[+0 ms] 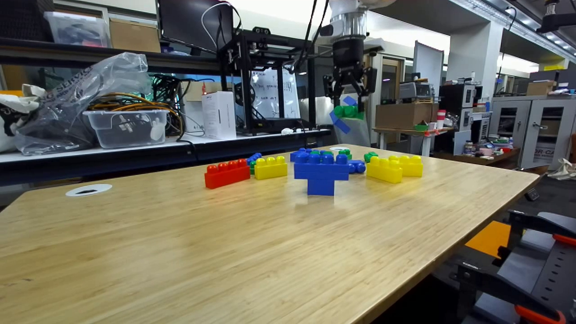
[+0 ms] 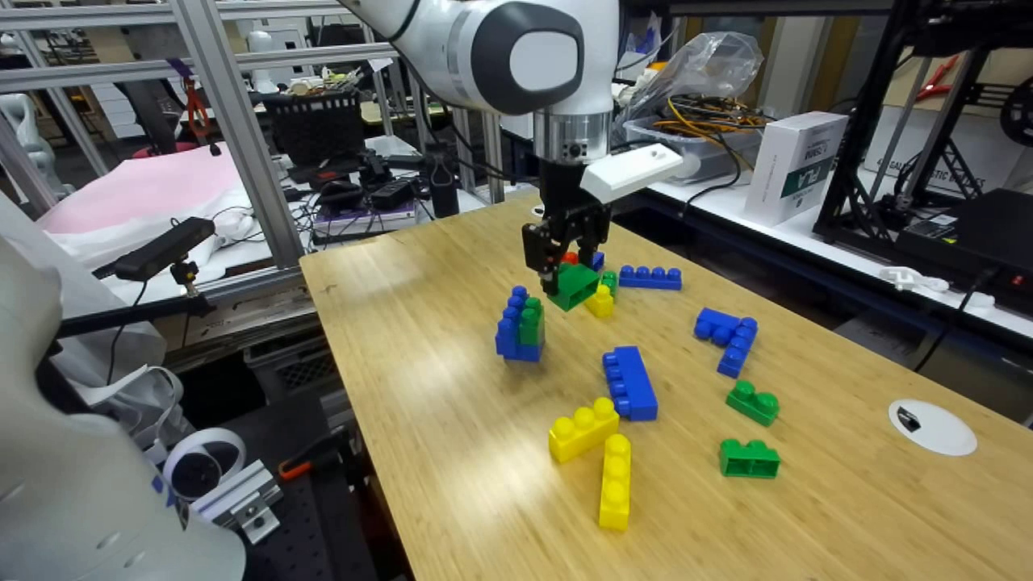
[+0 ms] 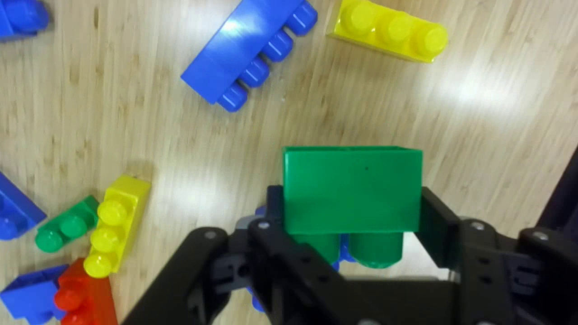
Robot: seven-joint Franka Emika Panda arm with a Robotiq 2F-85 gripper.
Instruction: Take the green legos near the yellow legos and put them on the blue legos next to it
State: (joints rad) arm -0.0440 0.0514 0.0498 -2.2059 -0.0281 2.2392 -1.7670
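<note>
Pinching the green legos [image 2: 571,285] aloft by both ends between the fingers [image 3: 437,224], just right of centre in an exterior view, presumably to leave studs and hollow free. Tipped with studs sideways, likely needing a turn before pressing onto the blue legos [image 2: 510,334], just below centre, standing studs-up on the desk [image 2: 452,395].

Gripper [image 2: 573,272] holds a green brick [image 2: 572,286] aloft
On the wooden table [image 2: 452,420], the blue stack [image 2: 508,339] carries a green block [image 2: 530,324].
</note>
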